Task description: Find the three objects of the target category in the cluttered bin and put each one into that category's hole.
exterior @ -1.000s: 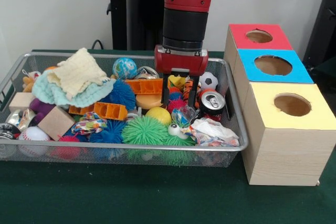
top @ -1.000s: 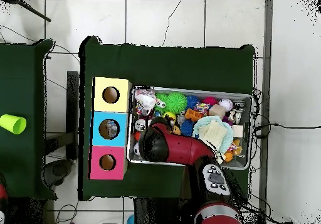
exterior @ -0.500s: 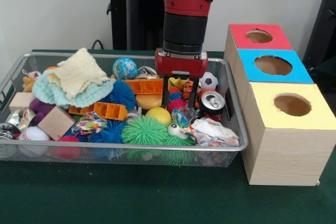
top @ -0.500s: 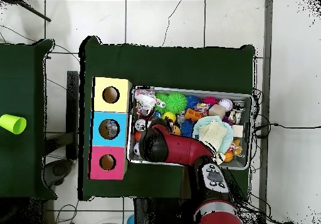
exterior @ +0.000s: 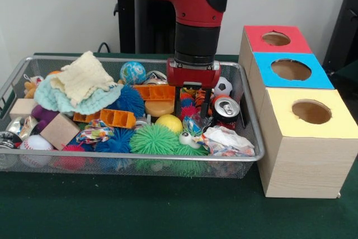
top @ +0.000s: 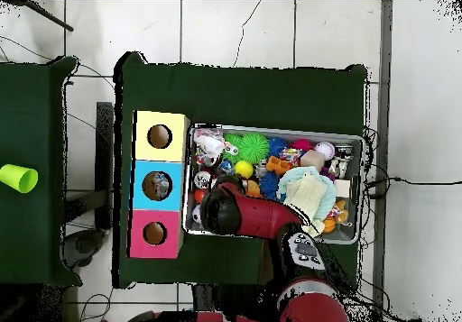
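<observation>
My gripper (exterior: pixel 191 113) hangs open inside the wire mesh bin (exterior: pixel 253 138), right of centre. Its fingers (exterior: pixel 177 104) straddle a pink spiky ball (exterior: pixel 188 110) and reach down among the toys. A crushed soda can (exterior: pixel 225 107) lies just right of the fingers, and a yellow ball (exterior: pixel 168 122) sits just in front on the left. Beside the bin stand three boxes with holes in their tops: red (exterior: pixel 276 38), blue (exterior: pixel 291 70) and yellow (exterior: pixel 311 112). In the overhead view the arm (top: pixel 244 212) hides the gripper, and the boxes (top: pixel 156 185) stand left of the bin (top: pixel 361 140).
The bin also holds a green spiky ball (exterior: pixel 154 138), a blue spiky ball (exterior: pixel 130 100), orange blocks (exterior: pixel 152 92), a globe ball (exterior: pixel 132 73), a soccer ball (exterior: pixel 222 85), folded cloths (exterior: pixel 81 76), a wood block (exterior: pixel 59 131), a baseball (exterior: pixel 36 144) and a crumpled wrapper (exterior: pixel 226 140). A green cup (top: pixel 18 178) lies on a separate table.
The gripper has come down a little into the clutter, its fingers still apart. The toys have not visibly shifted.
</observation>
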